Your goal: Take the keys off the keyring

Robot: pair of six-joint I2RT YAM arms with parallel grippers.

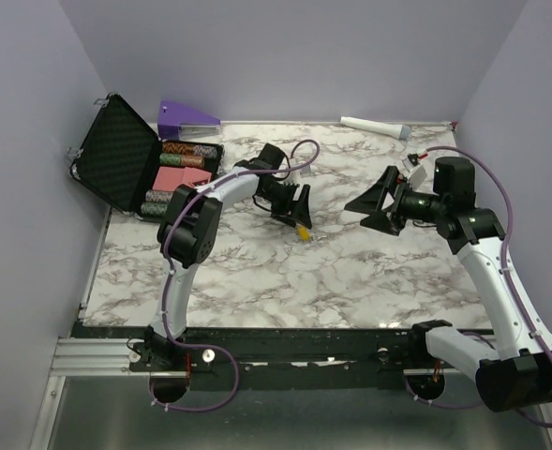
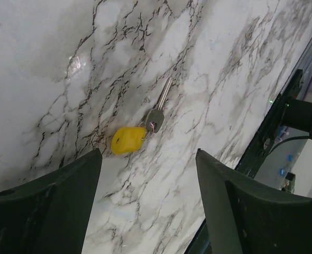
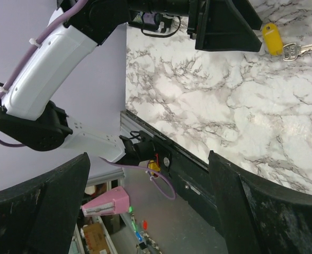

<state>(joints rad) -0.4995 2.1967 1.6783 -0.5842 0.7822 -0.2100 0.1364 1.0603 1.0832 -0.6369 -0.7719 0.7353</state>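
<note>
The keys lie flat on the marble table: one silver key (image 2: pixel 160 108) joined by a small keyring (image 2: pixel 151 127) to a yellow tag (image 2: pixel 127 140). From above they show as a small yellow spot (image 1: pixel 303 231). My left gripper (image 1: pixel 294 208) hovers just behind them, open, its fingers spread wide with only bare table between them (image 2: pixel 148 153). The tag sits just beyond the fingertips. My right gripper (image 1: pixel 365 208) is held to the right of the keys, open and empty (image 3: pixel 148 156). Its camera sees the tag (image 3: pixel 273 38) and key (image 3: pixel 299 49) at top right.
An open black case (image 1: pixel 116 155) holding poker chips stands at the back left, next to a purple wedge (image 1: pixel 186 117). A white cylinder with a grey tip (image 1: pixel 374 126) lies along the back edge. A black rail (image 1: pixel 304 342) runs along the near table edge.
</note>
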